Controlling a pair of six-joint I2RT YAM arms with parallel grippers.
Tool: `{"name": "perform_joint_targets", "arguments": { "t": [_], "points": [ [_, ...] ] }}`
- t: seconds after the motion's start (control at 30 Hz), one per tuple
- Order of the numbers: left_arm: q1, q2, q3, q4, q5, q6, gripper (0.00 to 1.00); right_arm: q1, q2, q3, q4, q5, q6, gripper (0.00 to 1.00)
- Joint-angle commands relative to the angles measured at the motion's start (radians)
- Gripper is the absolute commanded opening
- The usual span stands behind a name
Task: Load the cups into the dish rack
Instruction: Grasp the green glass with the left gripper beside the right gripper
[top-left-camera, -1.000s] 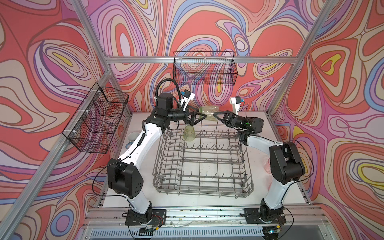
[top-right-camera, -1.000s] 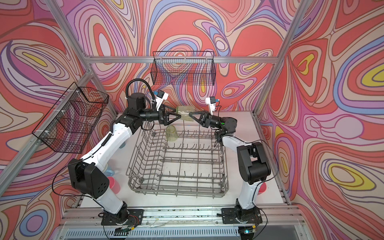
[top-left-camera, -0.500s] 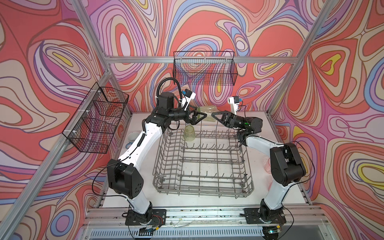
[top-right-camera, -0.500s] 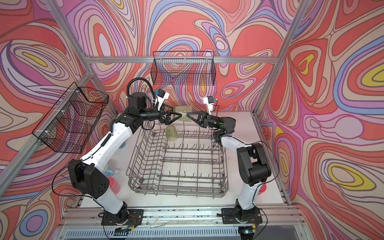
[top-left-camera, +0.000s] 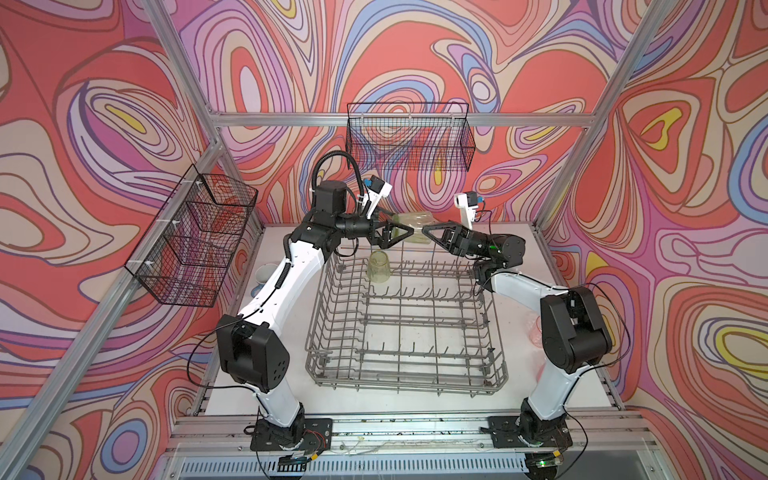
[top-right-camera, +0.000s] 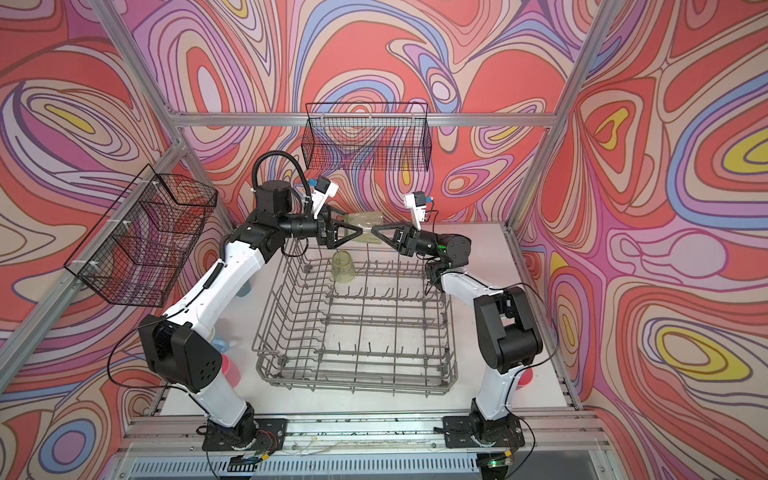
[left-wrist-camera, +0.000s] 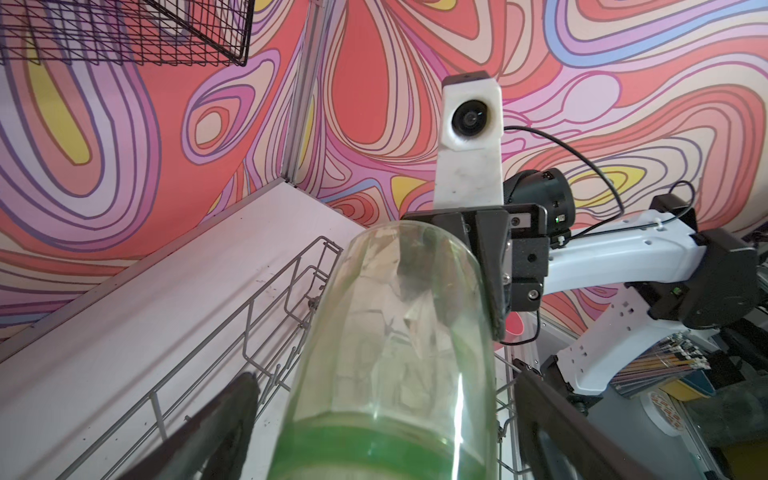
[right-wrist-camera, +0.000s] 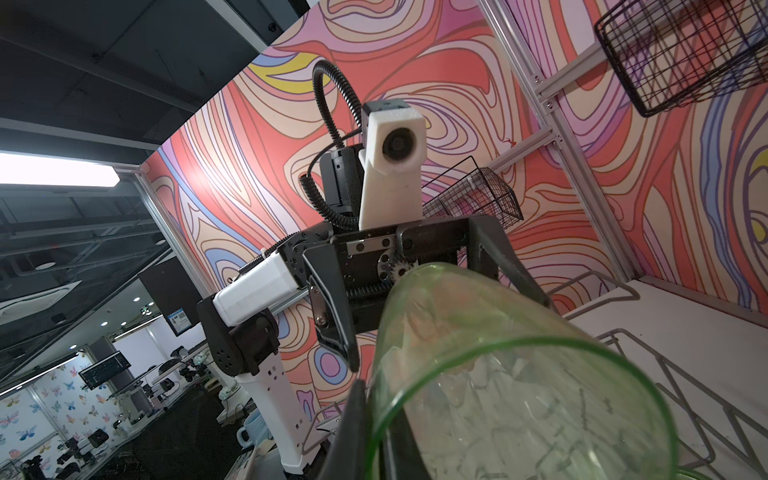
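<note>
A: Looking for the tumbler (top-right-camera: 365, 218). Where?

B: Up in the air over the rack's (top-left-camera: 415, 376) far edge, lying level between the two claws. Mouth toward the right arm, base toward the left arm.

A: Gripped by which side?

B: By the right claw (top-left-camera: 425, 229). Pressed together on the thin wall at the mouth, pinching it there. Plain enough in the left wrist view.

A: And the left claw (top-left-camera: 407, 224)?

B: Spread wide around the thick green base end. Straddling, not squeezing. In the left wrist view, fingers (left-wrist-camera: 224, 419) on either side, with a slim gap to the wall.

A: Facing each other, then?

B: Yes, tip to tip and nearly in line above the far rim.

A: Anything inside the rack?

B: Holds a second tumbler (top-left-camera: 379, 268), same yellow-green, standing among the tines near the far left corner. Seemingly mouth down.

A: Elsewhere?

B: Out on the table (top-left-camera: 374, 403): a pink tumbler (top-left-camera: 535, 334) right of the rack, half hidden by the right arm. Also a pink cup (top-right-camera: 232, 370) and a blue mug (top-right-camera: 220, 344) left of the rack, tucked partly behind the left arm.
</note>
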Motion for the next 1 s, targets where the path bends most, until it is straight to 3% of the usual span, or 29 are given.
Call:
{"name": "perform_joint_targets", "arguments": {
  "t": [0.0,0.27,0.87,0.97],
  "points": [
    [0.005,0.015,0.032,-0.007,0.09,-0.016,0.98,0.011,-0.029,0.033,0.04,0.0,0.008,0.0],
    [0.005,0.031,0.044,0.02,0.137,-0.028,0.97,0.025,-0.029,0.049,0.04,-0.007,0.018,0.0],
    [0.004,0.03,0.01,0.108,0.099,-0.082,0.72,0.03,0.005,0.072,0.04,-0.009,0.032,0.0],
    [0.003,0.024,-0.001,0.115,0.065,-0.084,0.71,0.03,0.012,0.072,0.039,-0.007,0.027,0.07]
  ]
}}
